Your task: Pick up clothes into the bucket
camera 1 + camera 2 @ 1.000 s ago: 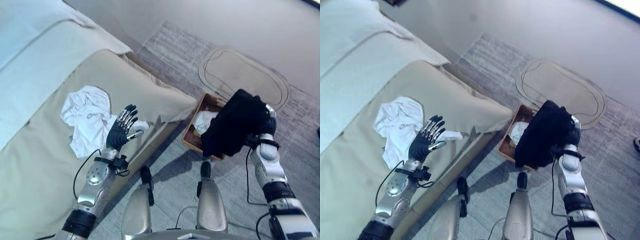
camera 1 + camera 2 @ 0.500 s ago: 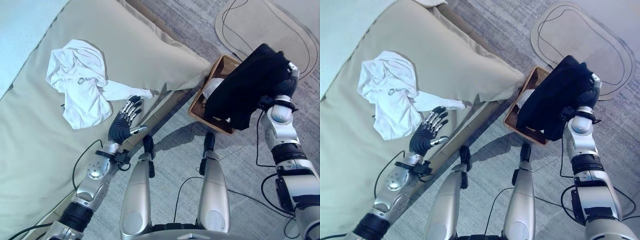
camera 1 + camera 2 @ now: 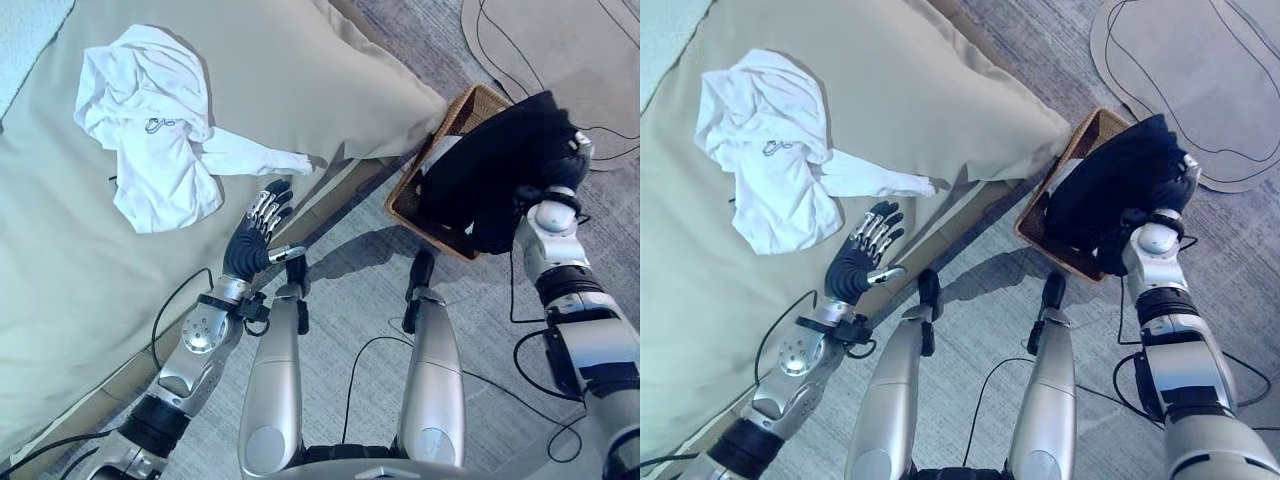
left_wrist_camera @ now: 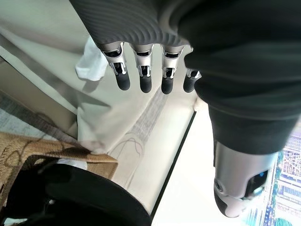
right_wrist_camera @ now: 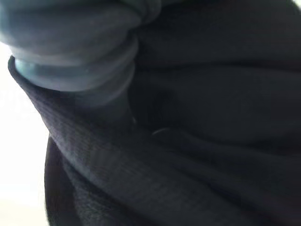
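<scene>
A black garment (image 3: 500,180) hangs over my right hand (image 3: 560,188) and rests low on the wicker basket (image 3: 428,228) on the floor beside the bed, covering most of its opening. In the right wrist view the black garment (image 5: 211,117) lies right against the hand's cover. A bit of white cloth (image 3: 441,150) shows inside the basket. A crumpled white garment (image 3: 150,120) lies on the beige bed (image 3: 300,80), one sleeve stretched toward the edge. My left hand (image 3: 250,250) is open by the bed's edge, a short way from that sleeve, holding nothing; its fingers (image 4: 141,77) are straight.
The bed's beige cover takes up the left side, its corner reaching close to the basket. Grey carpet (image 3: 350,320) runs between bed and basket. A beige oval mat (image 3: 560,50) lies on the floor beyond the basket.
The camera has tilted down. My right hand has lowered the black garment from above the basket onto it. My left hand has moved down by the bed's edge, near the white sleeve, still open.
</scene>
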